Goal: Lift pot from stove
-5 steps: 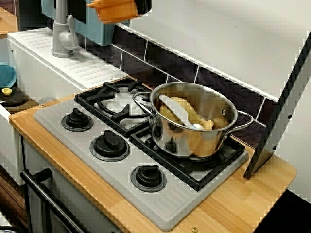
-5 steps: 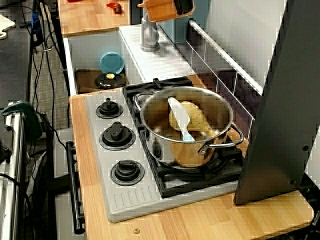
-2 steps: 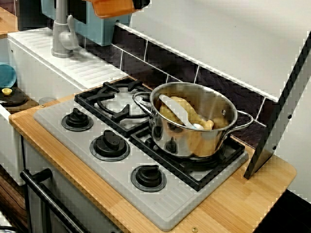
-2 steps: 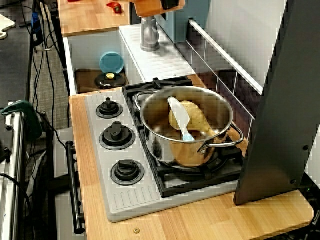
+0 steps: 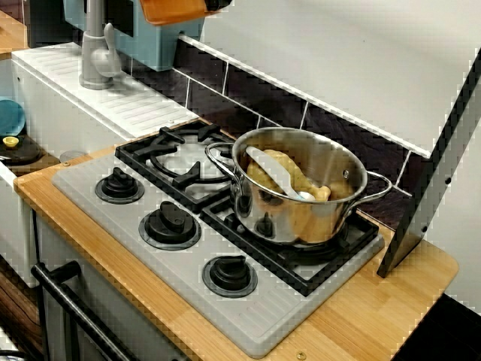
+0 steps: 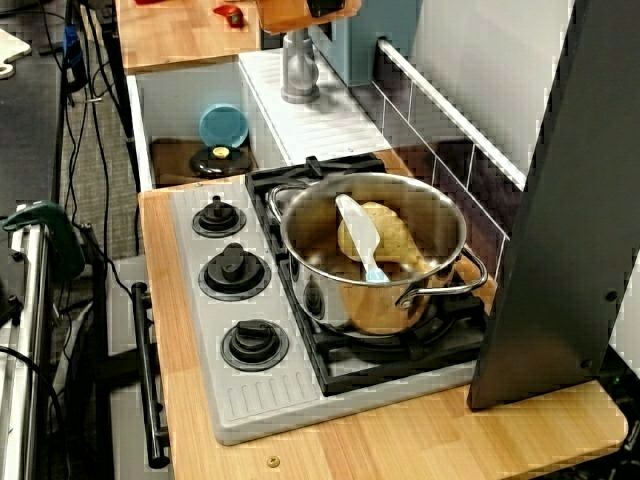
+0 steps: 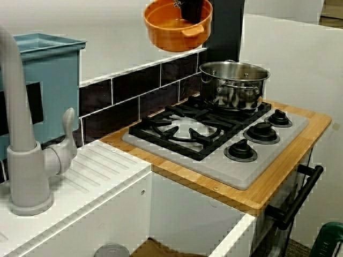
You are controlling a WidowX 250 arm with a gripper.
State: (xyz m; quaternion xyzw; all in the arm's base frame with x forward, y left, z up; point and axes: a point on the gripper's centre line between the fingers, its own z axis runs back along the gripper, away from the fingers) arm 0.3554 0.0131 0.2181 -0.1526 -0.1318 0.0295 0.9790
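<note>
One lift looks done: we see our tool (image 7: 191, 7) clamped on the small round orange plastic pot (image 7: 177, 27), high above the grey toy stove (image 7: 214, 155).

Small round orange plastic pot (image 7: 177, 27) — plain orange. Grey toy cooktop (image 5: 203, 226) — black grates, three black knobs, ridged grey edge. Light wooden counter (image 5: 376, 316) — pale grain. Shiny steel pot (image 5: 301, 192), yellow contents. Dark tiled backsplash (image 7: 134, 85), white grout lines. Teal box (image 7: 43, 80). Grey tap (image 7: 27, 160).
</note>
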